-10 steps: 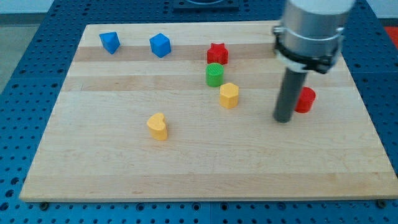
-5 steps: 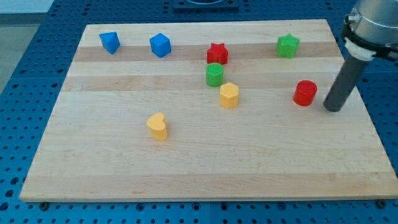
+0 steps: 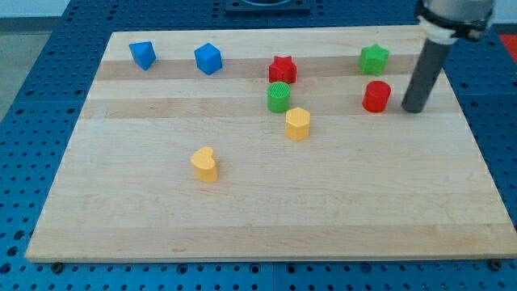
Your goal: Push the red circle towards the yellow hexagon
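The red circle stands on the wooden board at the view's upper right, just below the green star. The yellow hexagon sits left of it, near the board's middle, below the green circle. My tip rests on the board a short way right of the red circle, with a small gap between them. The rod rises to the view's top right.
A red star sits above the green circle. Two blue blocks stand at the upper left. A yellow heart lies at the lower left of the middle. The board's right edge is close to my tip.
My tip swung from left of the red circle round to its right, then moved up. The red circle has shifted up and to the left, closer to the green star.
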